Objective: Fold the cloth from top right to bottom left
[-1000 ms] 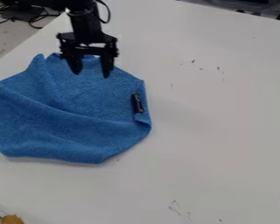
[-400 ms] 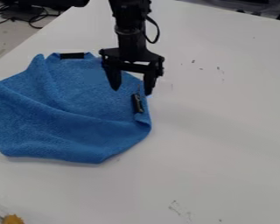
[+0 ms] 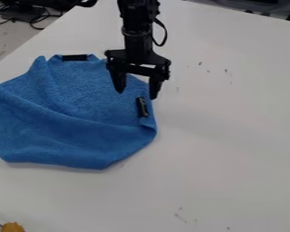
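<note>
Over the upper right edge of the blue cloth [image 3: 74,145], the black gripper [image 3: 137,94] is held with its two fingers spread apart. The cloth is laid on the left side of the white table [image 3: 232,136], crossed by a slanting fold (softly rumpled, too). One dark strip [image 3: 74,57] is seen at its top edge; another dark piece [image 3: 142,107] is seen near its right edge, just below the claw.

no readable text or numbers appear anywhere here.
</note>
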Controlling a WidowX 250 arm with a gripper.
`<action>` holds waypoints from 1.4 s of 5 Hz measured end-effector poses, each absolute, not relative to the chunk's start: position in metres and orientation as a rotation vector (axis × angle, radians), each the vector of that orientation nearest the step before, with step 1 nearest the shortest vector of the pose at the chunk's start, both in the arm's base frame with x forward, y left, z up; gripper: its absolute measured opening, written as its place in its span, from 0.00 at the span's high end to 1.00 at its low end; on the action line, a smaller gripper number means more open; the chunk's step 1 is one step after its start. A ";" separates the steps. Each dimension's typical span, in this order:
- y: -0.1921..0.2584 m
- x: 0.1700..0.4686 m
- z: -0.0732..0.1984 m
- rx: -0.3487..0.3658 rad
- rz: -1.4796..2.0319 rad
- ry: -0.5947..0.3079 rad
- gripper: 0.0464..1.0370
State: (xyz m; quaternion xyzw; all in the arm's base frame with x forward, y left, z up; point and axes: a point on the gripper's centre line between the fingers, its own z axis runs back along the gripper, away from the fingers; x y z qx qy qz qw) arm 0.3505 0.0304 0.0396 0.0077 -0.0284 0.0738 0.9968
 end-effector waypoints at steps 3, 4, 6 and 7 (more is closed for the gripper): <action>0.018 0.355 0.012 -0.046 0.102 -0.020 0.09; 0.019 0.355 0.011 -0.050 0.089 -0.026 0.37; 0.020 0.356 0.011 -0.063 0.092 -0.035 0.85; 0.021 0.357 0.010 -0.063 0.096 -0.039 0.97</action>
